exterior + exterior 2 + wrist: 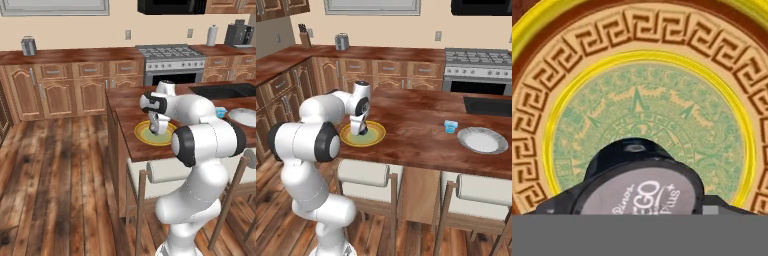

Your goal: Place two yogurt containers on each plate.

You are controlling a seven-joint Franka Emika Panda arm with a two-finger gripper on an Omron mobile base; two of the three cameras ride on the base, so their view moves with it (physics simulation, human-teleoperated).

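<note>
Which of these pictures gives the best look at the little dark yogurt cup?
The hand view: the dark yogurt cup sits close up over the yellow-rimmed plate, its pale lid and lettering readable. In the left and right base views the gripper hangs over that plate and hides the cup, so I cannot make it out.

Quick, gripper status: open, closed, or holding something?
Gripper: jaws wide around a dark yogurt cup over the yellow plate; gripped or just released cannot be told.

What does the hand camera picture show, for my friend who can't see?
A small dark yogurt cup with a pale printed lid sits between the gripper fingers, over a round plate with a yellow rim and patterned green centre.
</note>
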